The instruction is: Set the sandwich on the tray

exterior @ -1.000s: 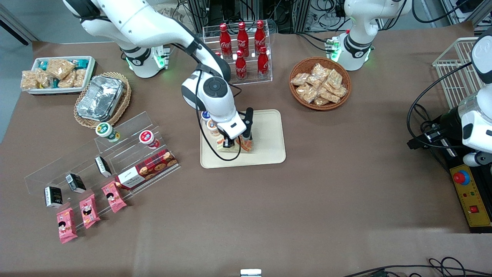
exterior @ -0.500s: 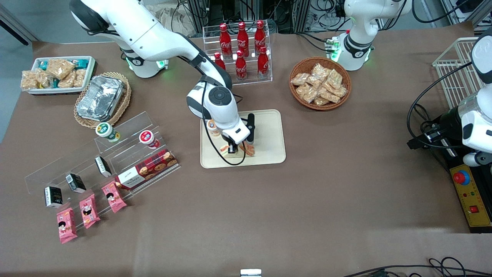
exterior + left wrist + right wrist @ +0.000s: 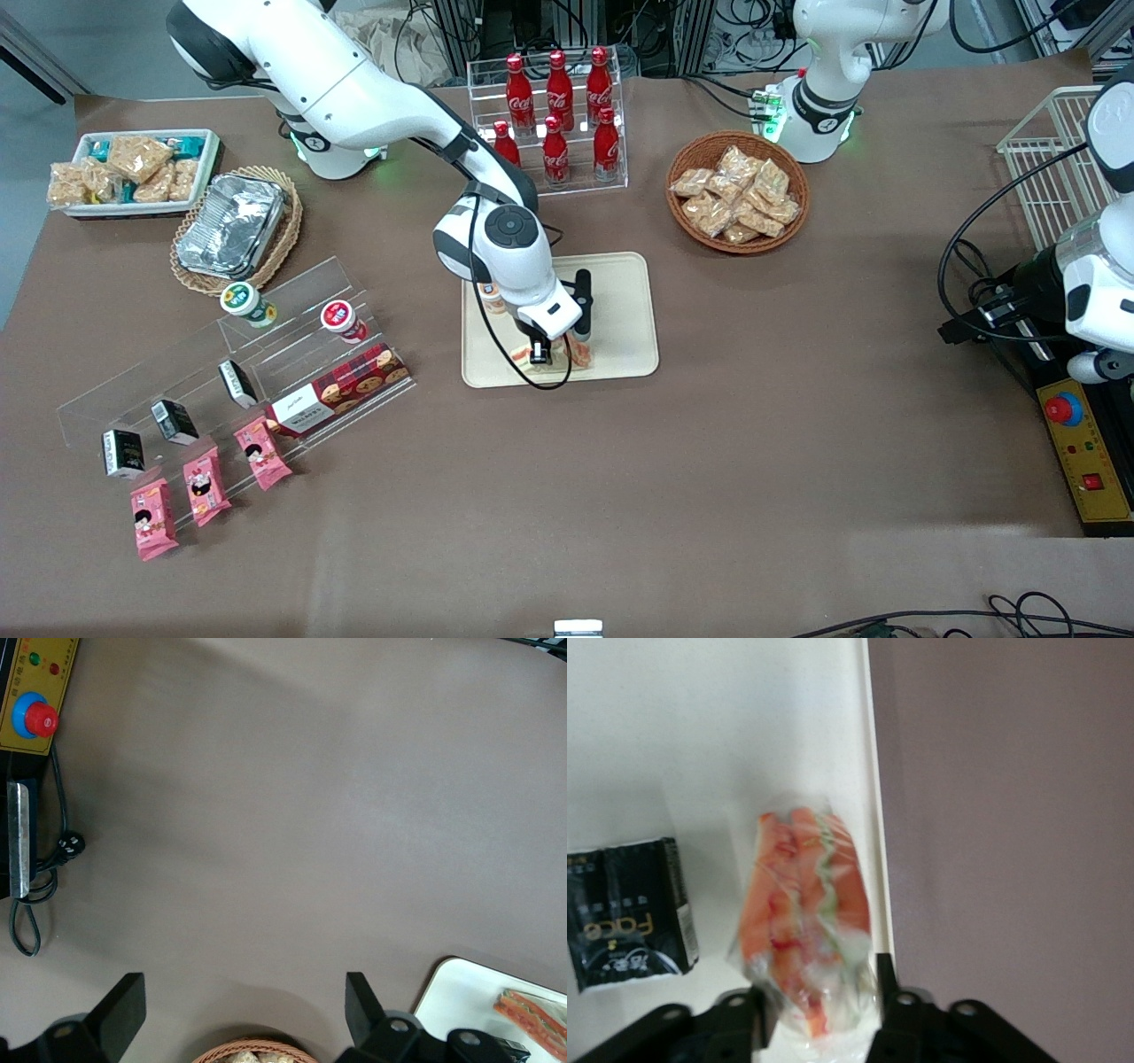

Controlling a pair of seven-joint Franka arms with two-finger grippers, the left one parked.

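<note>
The sandwich point(image 3: 802, 912), a clear-wrapped wedge with orange-pink filling, is held between my right gripper's point(image 3: 821, 1005) fingers. It hangs low over the cream tray point(image 3: 700, 744), close to the tray's rim. In the front view the gripper point(image 3: 542, 353) is over the part of the tray point(image 3: 620, 292) nearest the camera, with the sandwich point(image 3: 578, 351) showing beside its fingers. The sandwich point(image 3: 532, 1012) and a tray corner point(image 3: 456, 988) also show in the left wrist view.
A black packet point(image 3: 629, 912) lies on the tray beside the sandwich, and a small cup point(image 3: 488, 295) stands on the tray under the arm. A cola bottle rack point(image 3: 558, 115), a snack basket point(image 3: 737, 190) and an acrylic shelf point(image 3: 266, 346) surround the tray.
The gripper with the sandwich has moved nearer the camera along the tray and lower, to the tray's near edge.
</note>
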